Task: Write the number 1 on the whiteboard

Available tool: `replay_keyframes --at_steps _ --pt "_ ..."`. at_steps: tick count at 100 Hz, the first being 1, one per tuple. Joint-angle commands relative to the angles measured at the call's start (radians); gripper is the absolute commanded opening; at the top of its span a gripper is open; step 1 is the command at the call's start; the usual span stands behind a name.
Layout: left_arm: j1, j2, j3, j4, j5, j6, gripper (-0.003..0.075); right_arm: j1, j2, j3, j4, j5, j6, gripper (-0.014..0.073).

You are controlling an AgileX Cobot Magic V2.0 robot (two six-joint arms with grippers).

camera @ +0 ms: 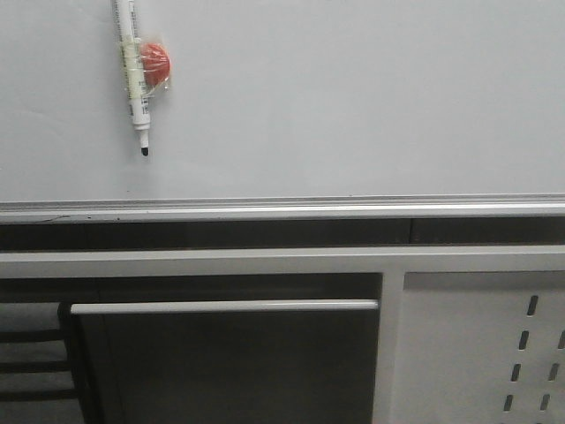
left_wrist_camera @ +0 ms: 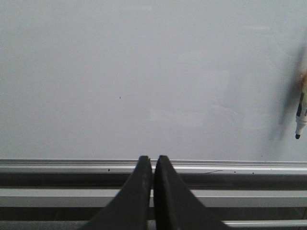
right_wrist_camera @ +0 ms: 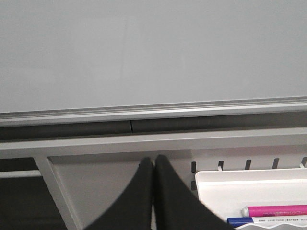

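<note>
Pale grey board fills most of what I can see: the whiteboard (camera: 353, 97) runs across the front view with its silver ledge (camera: 282, 210) along the bottom, and I find no stroke on it anywhere, so the number 1 is not yet written. A marker (camera: 132, 66) hangs upright on the board at upper left, taped to a red magnet (camera: 156, 64), cap off and black tip pointing down; its tip also shows at the far edge of the left wrist view. My left gripper (left_wrist_camera: 153, 165) sits low in front of the ledge, jaws pressed together and holding nothing. My right gripper (right_wrist_camera: 153, 165) is the same, jaws shut and empty, down by the grey frame below the board, with a white tray (right_wrist_camera: 211, 182) beside it holding a pink pen (right_wrist_camera: 276, 211) and a blue pen (right_wrist_camera: 242, 221). I judge this as the very start: no pen in hand. Next I would spread the left jaws, lift that arm toward the hanging marker, and take it by the barrel below the magnet without dragging the tip across the board.
</note>
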Motion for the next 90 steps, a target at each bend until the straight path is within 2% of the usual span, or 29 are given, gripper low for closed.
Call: replay_keyframes --at_steps 1,62,90 --pt "0.001 -0.022 0.04 -0.001 -0.078 -0.009 -0.002 -0.007 -0.018 0.026 -0.011 -0.072 -0.008 -0.0043" --pt "0.001 -0.022 0.04 -0.001 -0.08 -0.009 -0.002 -0.007 -0.018 0.026 -0.011 -0.074 -0.008 -0.0043" --pt "0.001 -0.022 0.04 -0.008 -0.089 -0.009 -0.002 -0.007 -0.018 0.026 -0.003 -0.168 -0.008 -0.0043"
